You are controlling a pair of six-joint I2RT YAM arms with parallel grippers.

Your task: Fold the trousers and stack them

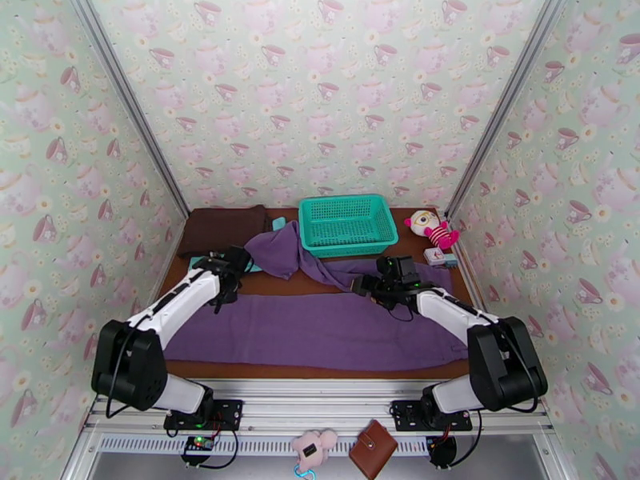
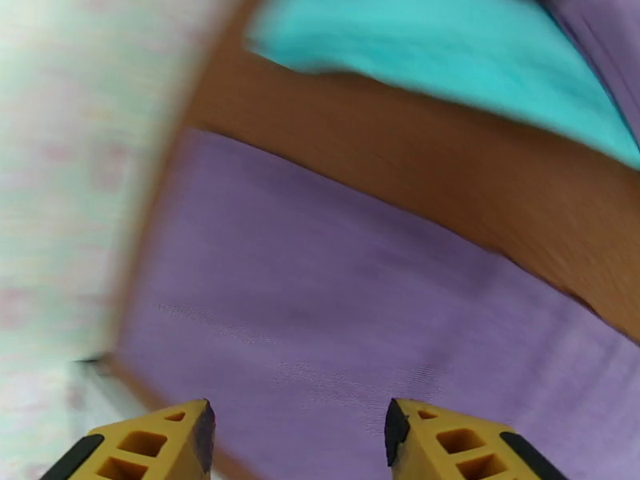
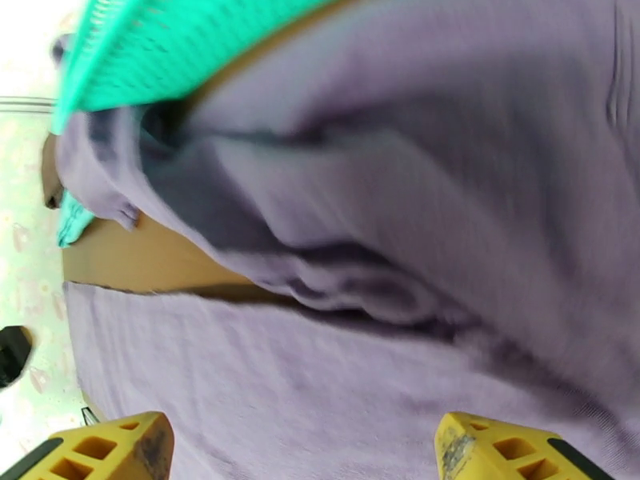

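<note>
The purple trousers (image 1: 320, 330) lie on the brown table (image 1: 320, 283). One leg is spread flat along the front; the other is bunched and runs up to the left corner of the teal mesh basket (image 1: 346, 224). My left gripper (image 1: 228, 275) hovers at the trousers' left end, above the flat leg. In the left wrist view the left gripper (image 2: 300, 434) is open over the purple fabric (image 2: 320, 314), holding nothing. My right gripper (image 1: 364, 286) sits near the bunched leg. The right wrist view shows the right gripper (image 3: 304, 450) wide open above rumpled trousers (image 3: 400, 194), with nothing between its fingers.
A dark brown folded garment (image 1: 220, 227) lies at the back left, with a teal folded garment (image 2: 448, 58) beside it under the trousers' bunched part. A doll (image 1: 432, 228) and a small box (image 1: 440, 256) sit at the back right. Wallpapered walls close in on three sides.
</note>
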